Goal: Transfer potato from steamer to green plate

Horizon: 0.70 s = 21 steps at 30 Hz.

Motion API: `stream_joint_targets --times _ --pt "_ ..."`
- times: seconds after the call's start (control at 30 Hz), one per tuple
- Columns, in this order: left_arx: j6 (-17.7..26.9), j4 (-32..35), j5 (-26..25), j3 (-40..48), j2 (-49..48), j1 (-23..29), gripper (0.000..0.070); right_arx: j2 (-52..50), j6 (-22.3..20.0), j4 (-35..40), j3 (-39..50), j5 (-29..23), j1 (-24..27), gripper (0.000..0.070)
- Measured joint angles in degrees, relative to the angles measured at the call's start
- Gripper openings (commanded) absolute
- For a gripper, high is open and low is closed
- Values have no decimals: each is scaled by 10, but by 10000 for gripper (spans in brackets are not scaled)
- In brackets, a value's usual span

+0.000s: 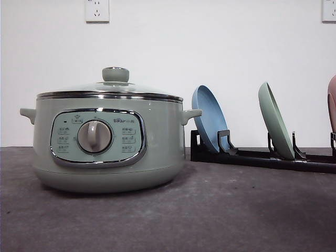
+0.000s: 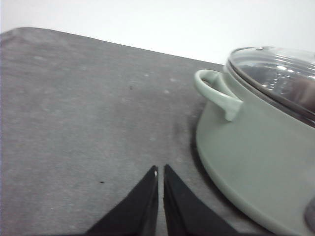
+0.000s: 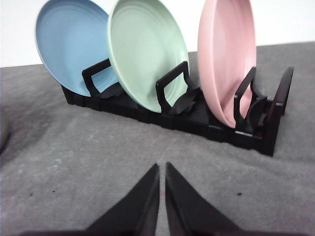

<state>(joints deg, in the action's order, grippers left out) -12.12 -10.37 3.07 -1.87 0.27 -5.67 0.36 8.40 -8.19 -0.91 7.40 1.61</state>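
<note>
The pale green steamer [image 1: 107,139] stands on the grey table at the left, its glass lid [image 1: 113,86] on; the potato is hidden. In the left wrist view the steamer [image 2: 256,142] and its side handle [image 2: 216,91] lie just beside my left gripper [image 2: 160,169], which is shut with nothing in it, above bare table. The green plate [image 1: 275,126] stands on edge in a black rack. In the right wrist view the green plate [image 3: 145,54] stands in the rack beyond my right gripper [image 3: 162,167], shut and holding nothing.
The black rack [image 1: 262,157] at the right also holds a blue plate [image 1: 209,118] and a pink plate [image 3: 226,59]. A white wall with sockets [image 1: 97,10] runs behind the table. Bare grey table [image 1: 210,215] lies in front of the steamer and rack.
</note>
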Motion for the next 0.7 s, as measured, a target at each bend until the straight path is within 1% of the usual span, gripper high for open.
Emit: stream_joint_targets --times 0.2,0.3,0.37,0.43,0.53,0.6,0.7 --pt "-30 -22 -5 -18 11 -19 12 0 66 -2 -2 2 0 4" --pt "-55 -14 -4 -54 34 -26 12 0 122 -2 -18 1 -2 4" --pt "-75 -6 -4 -83 52 -29 12 0 151 21 -29 -1 -5 4" --pt "-88 -6 -3 -117 75 -31 12 0 175 31 -44 0 -7 4" --pt "-96 -10 -3 -182 120 -33 12 2 205 30 -68 -1 -8 4" --pt "-96 -13 -3 -232 154 -33 11 12 215 24 -92 4 -9 4" --pt "-96 -38 -5 -318 207 -33 11 43 219 1 -145 31 -9 4"
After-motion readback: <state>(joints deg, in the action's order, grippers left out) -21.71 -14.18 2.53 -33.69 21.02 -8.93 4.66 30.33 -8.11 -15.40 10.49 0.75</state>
